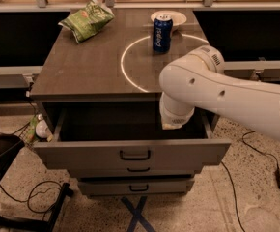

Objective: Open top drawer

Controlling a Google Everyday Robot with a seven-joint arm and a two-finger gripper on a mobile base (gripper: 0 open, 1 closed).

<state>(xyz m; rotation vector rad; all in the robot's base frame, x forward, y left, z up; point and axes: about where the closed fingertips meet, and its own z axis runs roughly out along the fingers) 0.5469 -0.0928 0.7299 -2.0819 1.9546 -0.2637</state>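
Observation:
The top drawer (pixel 82 154) of the grey cabinet is pulled well out, its dark inside open to view. Its small dark bar handle (pixel 134 154) sits at the centre of the wide front. Two shorter drawers (pixel 138 186) below it are shut. My white arm (pixel 212 88) reaches in from the right over the drawer's right side. The gripper (pixel 173 124) hangs at the arm's end, down in the open drawer near its right wall, away from the handle.
On the cabinet top (pixel 82 71) lie a green chip bag (pixel 87 19), a blue soda can (pixel 162 33) and a white bowl (pixel 169 17) behind it. A black chair (pixel 0 158) stands at the left; cables (pixel 256 153) lie on the floor.

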